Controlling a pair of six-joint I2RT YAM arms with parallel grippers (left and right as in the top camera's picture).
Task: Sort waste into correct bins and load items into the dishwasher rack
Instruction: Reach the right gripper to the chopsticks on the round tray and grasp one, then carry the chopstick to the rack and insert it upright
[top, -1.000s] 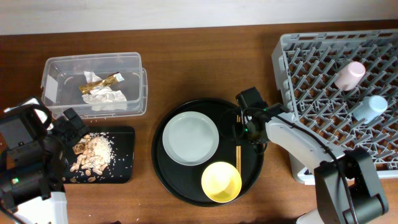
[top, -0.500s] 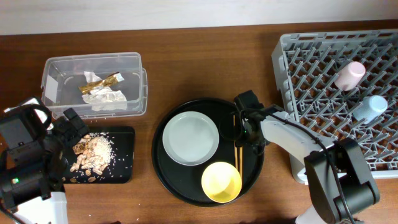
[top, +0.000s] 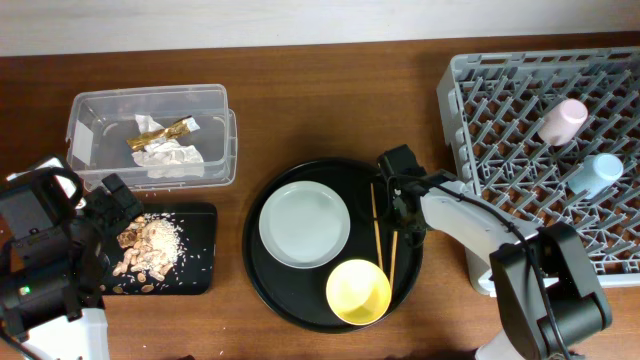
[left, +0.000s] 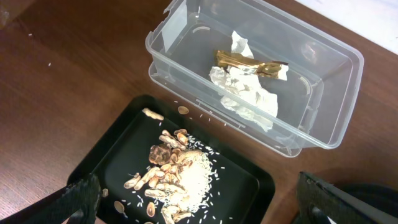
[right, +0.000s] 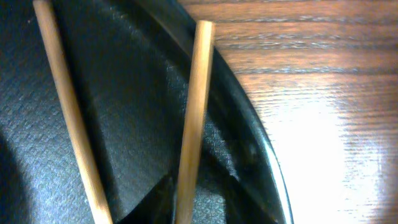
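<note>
The pair of wooden chopsticks (top: 377, 218) is lying splayed on the round black tray (top: 290, 290), long axes running front to back. My right tool (top: 398, 215), the nearer one, is hanging directly over them; I am unable to tell whether it is gripping a stick.

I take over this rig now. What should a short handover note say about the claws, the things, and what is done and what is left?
Claws: the left claw is open and empty, above the bins. The right claw is low over the chopsticks; whether it grips one cannot be told.
Done: the napkin and wrapper are in the clear tub, the food scraps are on the shallow black tray, and the pink cup and blue cup are in the rack.
Left: the plate, yellow bowl and chopsticks, all on the round black tray, go into the rack.
</note>
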